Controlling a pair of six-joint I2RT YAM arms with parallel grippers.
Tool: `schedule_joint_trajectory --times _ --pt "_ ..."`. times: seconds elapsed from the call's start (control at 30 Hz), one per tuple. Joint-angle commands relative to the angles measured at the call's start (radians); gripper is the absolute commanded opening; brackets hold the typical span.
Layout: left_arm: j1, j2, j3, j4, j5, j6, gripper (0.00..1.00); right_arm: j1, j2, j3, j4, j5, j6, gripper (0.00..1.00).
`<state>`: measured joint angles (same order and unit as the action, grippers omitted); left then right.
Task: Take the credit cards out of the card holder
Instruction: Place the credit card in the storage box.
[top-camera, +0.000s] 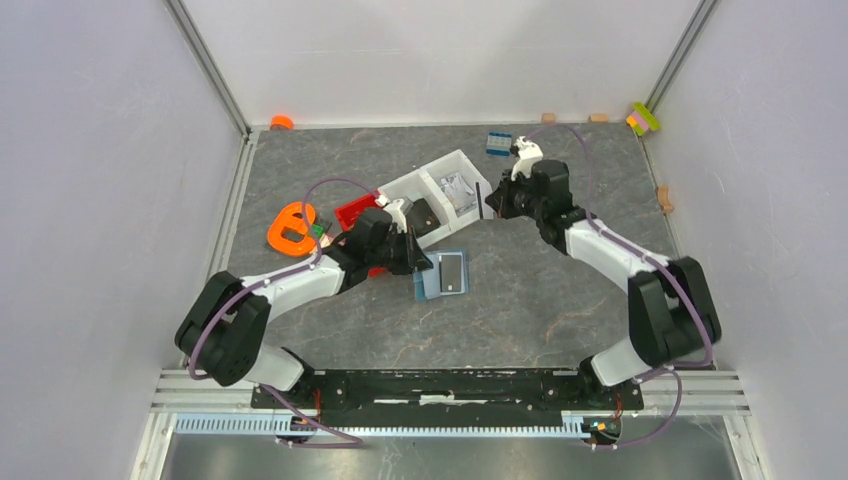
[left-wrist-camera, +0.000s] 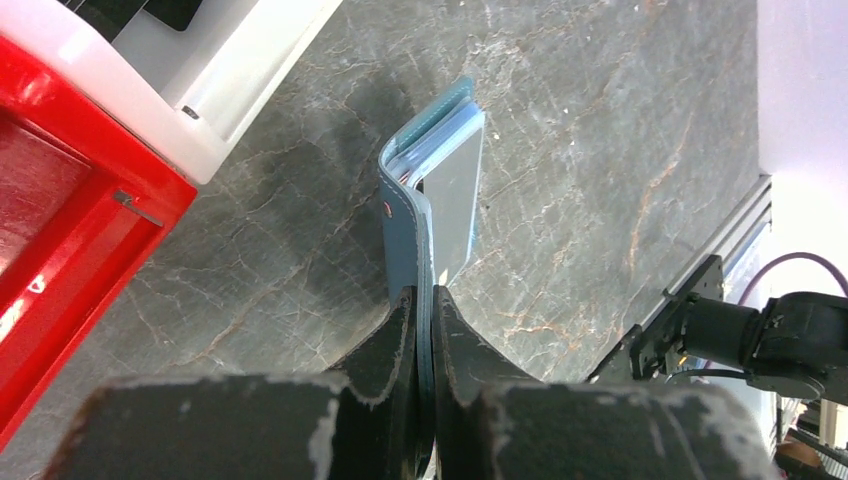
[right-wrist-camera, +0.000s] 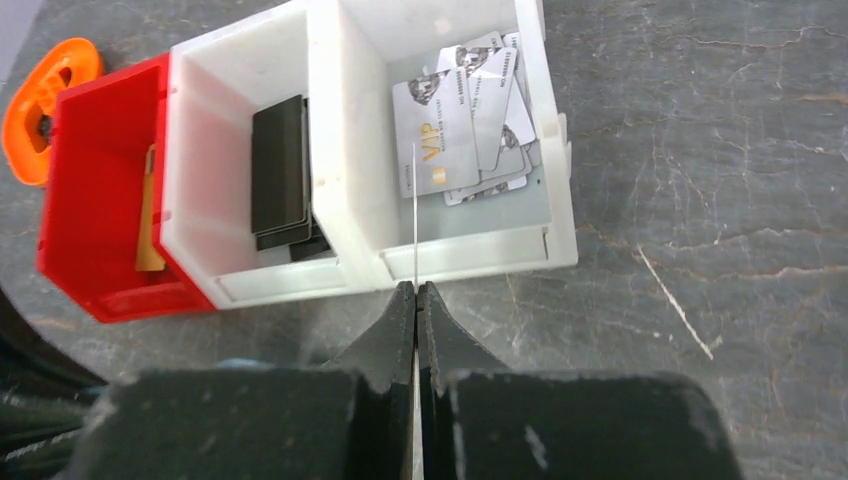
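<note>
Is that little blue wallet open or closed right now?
Open. The left gripper pinches one cover of the wallet apart from the rest, and a card shows in the gap.

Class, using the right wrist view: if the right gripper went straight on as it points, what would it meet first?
Likely the white bin's near wall, or, passing above it, the grey cards inside. The right gripper, shut on a card edge-on, aims there; depth is unclear.

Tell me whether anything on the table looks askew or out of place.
Nothing spilled or damaged. The cards in one compartment of the white bin lie fanned and crooked, not stacked. The card holder is splayed open, one cover pinched by the left gripper.
</note>
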<state>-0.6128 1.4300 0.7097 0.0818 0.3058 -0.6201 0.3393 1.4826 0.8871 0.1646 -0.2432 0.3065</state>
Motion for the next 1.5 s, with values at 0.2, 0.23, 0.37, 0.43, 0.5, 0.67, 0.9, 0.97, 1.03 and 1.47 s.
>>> schedule_joint_trajectory --times 0.2,0.23,0.37,0.43,0.5,0.67,0.9,0.97,1.03,1.47 --pt "0.0 0.061 0.077 -0.058 -0.009 0.063 0.02 0.038 0.314 0.402 -0.199 0.015 -0.115 0.0" --pt "-0.001 0.064 0.077 -0.059 -0.005 0.063 0.02 0.049 0.349 0.443 -0.222 0.027 -0.126 0.0" --pt "-0.001 0.074 0.082 -0.06 0.003 0.062 0.02 0.096 0.446 0.574 -0.291 0.093 -0.186 0.0" --pt "-0.001 0.079 0.084 -0.059 0.016 0.062 0.02 0.109 0.497 0.634 -0.315 0.07 -0.202 0.0" --pt "-0.002 0.086 0.089 -0.057 0.029 0.058 0.02 0.126 0.563 0.725 -0.379 0.084 -0.225 0.0" --pt "-0.004 0.086 0.089 -0.056 0.034 0.054 0.02 0.145 0.695 0.934 -0.515 0.103 -0.272 0.0" --pt "-0.005 0.087 0.091 -0.056 0.034 0.053 0.02 0.142 0.769 1.017 -0.539 0.14 -0.293 0.0" --pt "-0.006 0.09 0.092 -0.053 0.041 0.054 0.02 0.142 0.782 1.03 -0.537 0.116 -0.292 0.0" --pt "-0.005 0.093 0.09 -0.038 0.058 0.049 0.02 0.141 0.794 1.038 -0.539 0.087 -0.293 0.0" --pt "-0.006 0.1 0.093 -0.042 0.06 0.051 0.02 0.142 0.785 1.013 -0.54 0.108 -0.28 0.14"
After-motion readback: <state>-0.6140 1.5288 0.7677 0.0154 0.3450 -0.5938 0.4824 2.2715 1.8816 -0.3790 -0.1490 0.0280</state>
